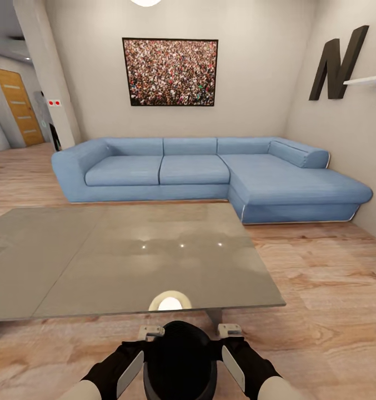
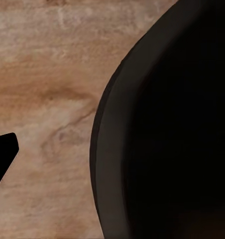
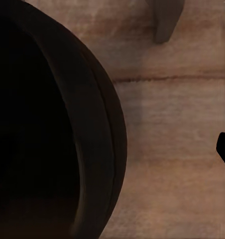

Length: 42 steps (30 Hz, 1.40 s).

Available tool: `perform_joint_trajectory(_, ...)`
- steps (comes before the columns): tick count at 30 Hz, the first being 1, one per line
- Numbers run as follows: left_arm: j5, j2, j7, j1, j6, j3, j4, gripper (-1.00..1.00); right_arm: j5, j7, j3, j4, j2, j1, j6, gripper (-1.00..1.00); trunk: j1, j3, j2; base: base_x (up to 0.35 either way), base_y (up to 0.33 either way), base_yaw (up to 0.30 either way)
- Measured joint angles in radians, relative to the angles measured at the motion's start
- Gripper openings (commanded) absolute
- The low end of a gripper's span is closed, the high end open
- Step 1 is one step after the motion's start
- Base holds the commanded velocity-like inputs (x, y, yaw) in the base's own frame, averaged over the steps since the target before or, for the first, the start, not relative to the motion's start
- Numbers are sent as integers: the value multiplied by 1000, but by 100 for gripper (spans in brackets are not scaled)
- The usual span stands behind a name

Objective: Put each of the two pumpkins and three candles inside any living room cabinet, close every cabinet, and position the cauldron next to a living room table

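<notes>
Cauldron (image 1: 179, 355) pinched between left tool (image 1: 151, 333) and right tool (image 1: 230, 330), jaw gaps unclear, bench (image 1: 126, 255) edge close at 12 o'clock: lower level onto floor (image 1: 321, 311), release both together.

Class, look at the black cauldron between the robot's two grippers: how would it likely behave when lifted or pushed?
The cauldron looks rigid and thick-walled, so probably stiff and fairly heavy. Its rounded belly may let the jaws slip on the curve. Its wide, squat form suggests it would slide on the wood floor rather than tip.
</notes>
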<state>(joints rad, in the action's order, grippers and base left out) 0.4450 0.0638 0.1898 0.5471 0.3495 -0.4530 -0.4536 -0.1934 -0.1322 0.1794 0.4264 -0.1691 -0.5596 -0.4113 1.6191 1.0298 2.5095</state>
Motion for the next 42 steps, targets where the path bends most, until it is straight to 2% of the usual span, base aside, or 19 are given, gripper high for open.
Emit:
perform_joint_trajectory(4,0,0,0,0,0,0,0,100,0,0,0,0,1,0,0,100,-2,-15,-1,0,0,0)
perform_joint_trajectory(35,0,0,0,0,2,0,0,100,0,1,0,0,1,0,-1,100,-2,-16,-1,-51,0,0)
perform_joint_trajectory(42,0,0,0,0,2,0,0,100,0,1,0,0,1,0,-1,100,-5,-43,-3,-1,0,0)
